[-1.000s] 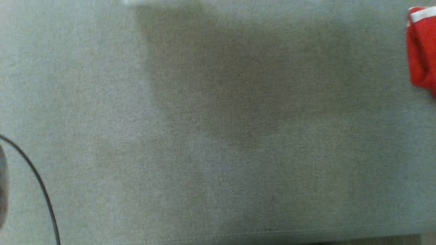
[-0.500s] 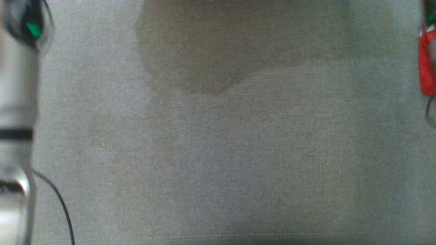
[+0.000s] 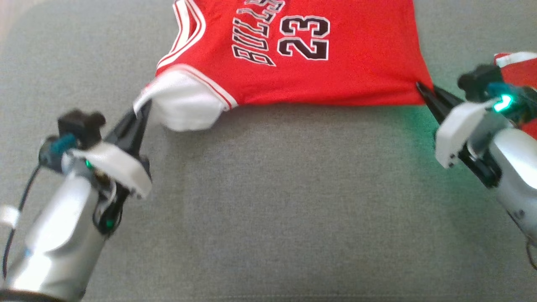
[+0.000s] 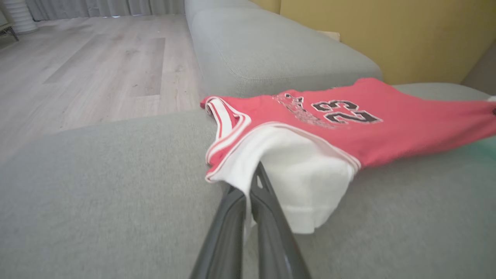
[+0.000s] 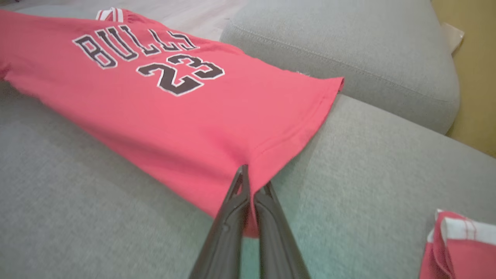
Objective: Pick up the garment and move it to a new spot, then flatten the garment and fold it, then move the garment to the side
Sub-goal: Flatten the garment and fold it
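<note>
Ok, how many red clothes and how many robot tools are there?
Red clothes: 2 (red fabric jersey numbered 23, bunched red-and-white fabric garment)
Dark two-fingered tools: 2 (left tool, right tool, both pinching the jersey)
Total: 4

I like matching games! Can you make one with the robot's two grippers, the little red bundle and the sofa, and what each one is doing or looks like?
Things:
1. left gripper
2. right gripper
3. little red bundle
4. sofa

States:
a. grey, under everything
b. shut on the red bottom corner of the jersey
c. lying loose, held by nothing
d. shut on the jersey's white sleeve

Pairs: 1-d, 2-b, 3-c, 4-a.
</note>
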### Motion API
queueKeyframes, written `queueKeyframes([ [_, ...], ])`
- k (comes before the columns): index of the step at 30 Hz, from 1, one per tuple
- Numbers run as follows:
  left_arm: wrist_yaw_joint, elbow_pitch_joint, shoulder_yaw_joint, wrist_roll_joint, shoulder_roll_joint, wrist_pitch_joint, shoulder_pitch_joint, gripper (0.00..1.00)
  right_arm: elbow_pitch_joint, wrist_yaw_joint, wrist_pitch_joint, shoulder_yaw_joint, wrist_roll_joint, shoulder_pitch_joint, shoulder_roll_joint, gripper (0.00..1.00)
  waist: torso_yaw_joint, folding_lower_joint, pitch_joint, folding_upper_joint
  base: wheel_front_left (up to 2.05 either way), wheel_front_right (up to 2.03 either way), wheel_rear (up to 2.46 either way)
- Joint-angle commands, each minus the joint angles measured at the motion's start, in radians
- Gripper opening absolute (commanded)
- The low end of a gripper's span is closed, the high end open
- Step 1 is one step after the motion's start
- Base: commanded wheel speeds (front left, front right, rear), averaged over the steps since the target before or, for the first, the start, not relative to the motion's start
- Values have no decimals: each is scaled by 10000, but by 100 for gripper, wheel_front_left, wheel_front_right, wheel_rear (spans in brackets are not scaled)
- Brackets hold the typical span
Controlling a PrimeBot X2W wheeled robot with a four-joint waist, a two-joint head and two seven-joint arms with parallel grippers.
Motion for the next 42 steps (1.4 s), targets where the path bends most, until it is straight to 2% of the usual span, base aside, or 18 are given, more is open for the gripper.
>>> queueKeyframes([
  [1,16,-454,-1,-7,740,-52,109,0,-494,-9,177,413,551,185,-713,0,-1,0,-370,0,0,0,0],
  [6,16,-800,-654,-50,1209,-52,864,0,-1104,-9,600,1331,1422,584,-1516,0,-32,0,-833,0,0,0,0],
  [19,16,-1925,-920,-729,1906,38,2858,0,-2735,-9,1802,2866,3384,1688,-2952,0,-184,0,-1930,0,0,0,0],
  [25,179,-2839,-888,-850,2242,345,3172,0,-3597,-9,2373,2917,3992,1952,-3498,0,-206,0,-1893,0,0,0,0],
  [33,260,-3229,-732,-803,2549,717,2555,0,-3700,-9,2844,2599,3943,1405,-3446,0,-317,0,-1349,0,0,0,0],
  [42,169,-2559,-832,-664,2557,1221,1119,0,-3471,-9,3784,2422,3814,529,-3102,0,-404,0,-591,0,0,0,0],
])
